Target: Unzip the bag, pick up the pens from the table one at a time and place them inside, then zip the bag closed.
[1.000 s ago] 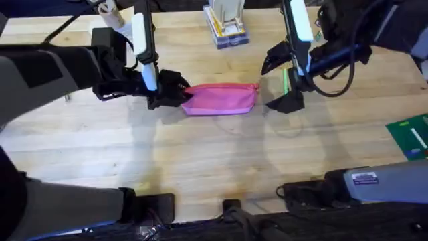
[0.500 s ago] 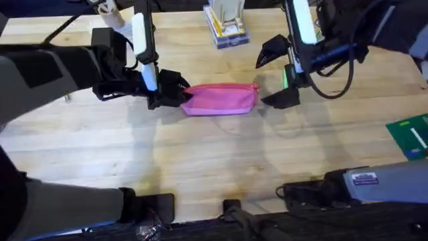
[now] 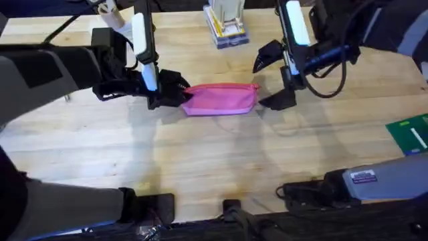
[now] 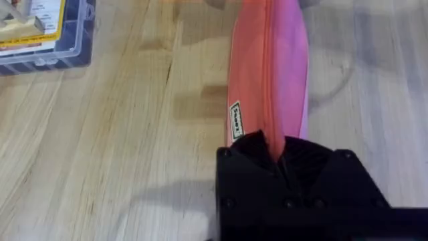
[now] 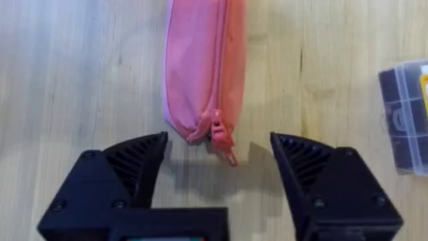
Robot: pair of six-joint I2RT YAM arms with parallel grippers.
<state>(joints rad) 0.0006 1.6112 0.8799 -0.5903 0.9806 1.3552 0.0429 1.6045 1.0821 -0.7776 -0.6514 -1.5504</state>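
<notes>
The pink bag (image 3: pixel 222 98) lies lengthwise in the middle of the table (image 3: pixel 214 161), its zipper closed along its length (image 4: pixel 267 67). My left gripper (image 3: pixel 179 94) is shut on the bag's left end (image 4: pixel 275 152). My right gripper (image 3: pixel 267 79) is open just off the bag's right end. The small pull tab (image 5: pixel 224 142) lies between its two fingertips (image 5: pixel 157 144), untouched. The pens are hidden, with the right arm covering the spot beside the bag.
A clear plastic box (image 3: pixel 226 30) with yellow contents stands at the back centre, also seen as the box (image 4: pixel 40 33) and the box (image 5: pixel 408 114). A green flat item (image 3: pixel 409 134) lies at the right edge. Bare wood stretches in front of the bag.
My right gripper has shifted left and slightly back, closing in on the bag's right end. The green pen seen earlier beside it is now covered. The left arm and bag have not moved.
</notes>
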